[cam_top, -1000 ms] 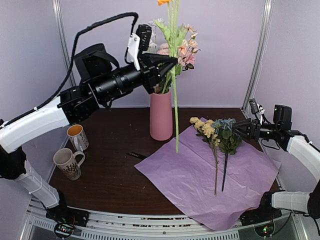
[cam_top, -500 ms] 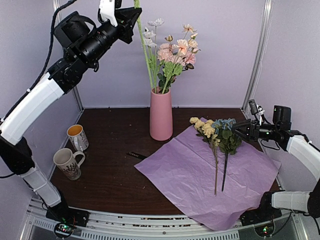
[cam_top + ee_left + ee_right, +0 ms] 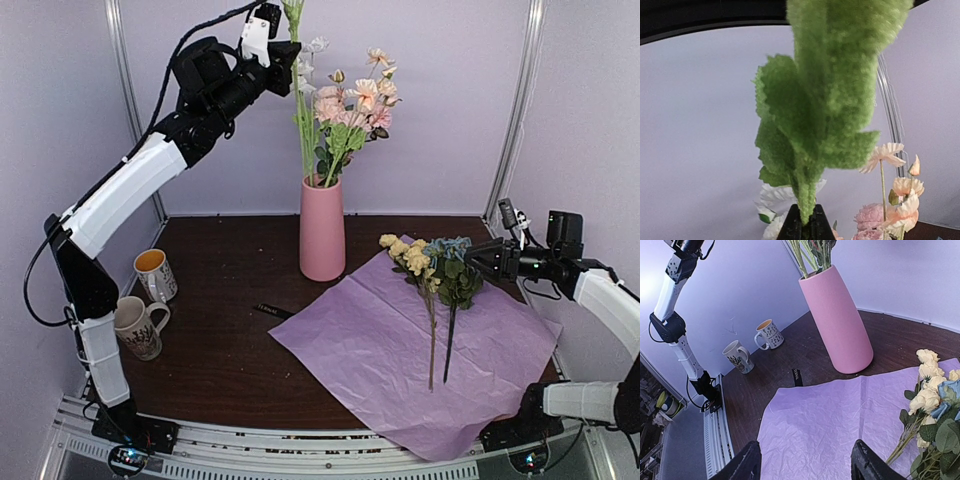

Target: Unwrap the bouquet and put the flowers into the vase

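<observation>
LOWERING A STEM: The left pincer (image 3: 287, 58), clamped tight on a leafy green stem (image 3: 302, 125), holds it high over the pink vase (image 3: 322, 235) at the far middle of the desk (image 3: 220, 350), the stem's foot at the vase's mouth. It should go down straight and be released only once seated, without nudging the vase. The vase holds pink, peach and white flowers (image 3: 350, 100). Yellow and blue blooms (image 3: 435, 265) lie on the tissue paper (image 3: 390, 360) at right, just beside the open, empty right pincer (image 3: 476, 258).
</observation>
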Robot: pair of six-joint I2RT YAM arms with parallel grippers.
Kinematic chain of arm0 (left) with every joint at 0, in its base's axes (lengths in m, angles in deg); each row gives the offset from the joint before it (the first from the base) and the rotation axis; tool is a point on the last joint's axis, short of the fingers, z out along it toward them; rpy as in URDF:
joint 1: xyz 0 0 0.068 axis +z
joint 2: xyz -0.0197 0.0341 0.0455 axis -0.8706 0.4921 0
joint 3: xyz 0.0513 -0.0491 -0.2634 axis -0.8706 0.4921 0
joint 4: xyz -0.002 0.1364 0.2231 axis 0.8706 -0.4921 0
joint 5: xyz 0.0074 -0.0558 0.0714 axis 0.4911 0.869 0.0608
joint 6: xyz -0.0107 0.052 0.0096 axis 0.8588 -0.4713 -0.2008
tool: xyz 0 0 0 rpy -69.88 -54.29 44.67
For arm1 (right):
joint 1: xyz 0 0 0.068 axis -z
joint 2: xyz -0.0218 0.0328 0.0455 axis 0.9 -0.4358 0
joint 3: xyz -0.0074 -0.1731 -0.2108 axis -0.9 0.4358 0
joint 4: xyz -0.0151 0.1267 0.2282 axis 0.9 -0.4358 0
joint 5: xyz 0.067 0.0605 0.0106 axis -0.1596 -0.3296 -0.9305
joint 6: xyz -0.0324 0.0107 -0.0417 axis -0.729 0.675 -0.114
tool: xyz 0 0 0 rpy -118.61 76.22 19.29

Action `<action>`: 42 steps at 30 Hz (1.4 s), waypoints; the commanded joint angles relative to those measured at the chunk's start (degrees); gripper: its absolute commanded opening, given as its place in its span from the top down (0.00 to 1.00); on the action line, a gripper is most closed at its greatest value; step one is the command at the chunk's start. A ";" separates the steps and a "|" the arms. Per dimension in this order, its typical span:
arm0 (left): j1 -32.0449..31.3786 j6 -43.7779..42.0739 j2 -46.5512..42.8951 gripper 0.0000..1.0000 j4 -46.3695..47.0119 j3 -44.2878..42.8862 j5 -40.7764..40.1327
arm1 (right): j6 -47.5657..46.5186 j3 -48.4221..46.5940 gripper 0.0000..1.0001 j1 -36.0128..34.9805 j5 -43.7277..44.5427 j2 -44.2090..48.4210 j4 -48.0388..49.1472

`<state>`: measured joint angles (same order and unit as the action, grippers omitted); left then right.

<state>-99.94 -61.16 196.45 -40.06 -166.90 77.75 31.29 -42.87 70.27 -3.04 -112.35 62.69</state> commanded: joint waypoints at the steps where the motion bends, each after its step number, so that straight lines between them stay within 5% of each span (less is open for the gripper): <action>1: 0.13 4.81 -2.00 1.00 5.20 6.15 1.77 | -0.99 -1.43 0.39 0.57 0.19 -0.67 -0.40; 8: 0.13 6.10 -2.04 1.00 7.42 11.35 2.39 | -2.15 -2.27 0.39 0.57 -0.48 -2.47 -2.05; 17: 0.13 0.06 -8.82 1.00 3.91 7.58 0.59 | -2.44 -2.35 0.39 0.57 -0.59 -2.91 -2.35; 25: 0.13 7.51 -15.38 1.00 7.24 12.21 3.35 | -2.76 -2.64 0.39 0.57 -0.74 -3.03 -2.70; 42: 0.30 2.34 2.63 1.00 -0.48 -1.50 0.96 | -4.20 -2.76 0.39 0.53 -0.83 -1.58 -4.09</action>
<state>-99.94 -56.35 197.35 -38.70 -166.84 79.85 28.60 -44.02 70.47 -3.13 -115.19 59.68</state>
